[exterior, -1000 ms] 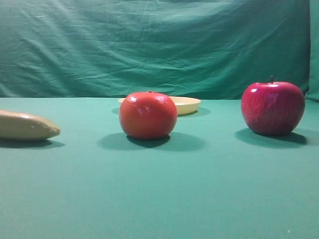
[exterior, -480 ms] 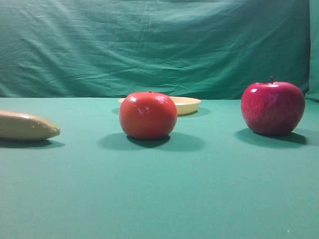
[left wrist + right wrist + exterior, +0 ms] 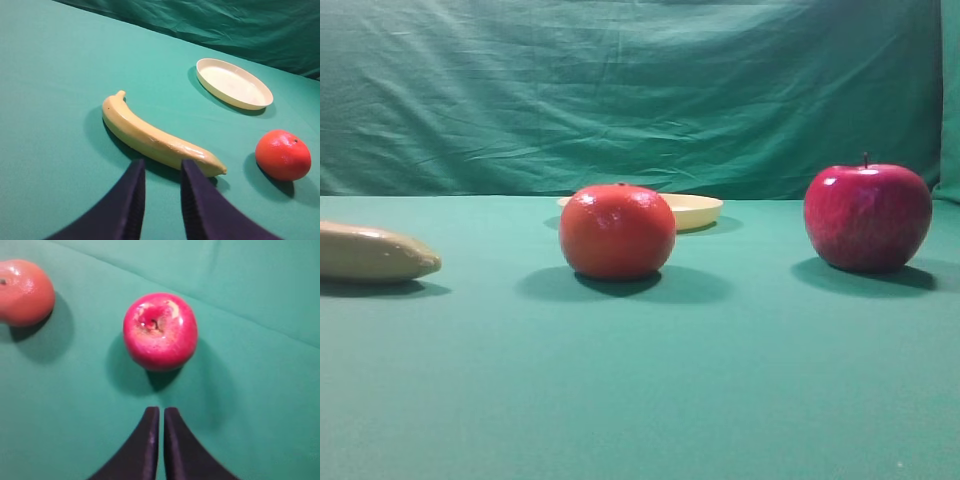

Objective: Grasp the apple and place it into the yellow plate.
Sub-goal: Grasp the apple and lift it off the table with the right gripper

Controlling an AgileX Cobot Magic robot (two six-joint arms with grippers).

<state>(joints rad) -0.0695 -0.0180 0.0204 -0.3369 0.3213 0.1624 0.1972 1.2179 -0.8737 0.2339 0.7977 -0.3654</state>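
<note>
Right hand (image 3: 157,412) hangs pinched shut just short of the glossy crimson apple (image 3: 160,331) on the green desk (image 3: 640,400); nothing has moved — the grasp is unstarted; pale yellow round plate (image 3: 698,210) sits far back, empty.

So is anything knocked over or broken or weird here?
No, nothing stands out. The apple sits upright on the cloth, the tomato and banana lie whole, and the plate is flat and empty. Nothing is spilled.

Glossy apple (image 3: 867,217), smooth matt yellow plate (image 3: 234,83), shiny smooth red fruit (image 3: 617,231), wrinkled green cloth (image 3: 620,90)
</note>
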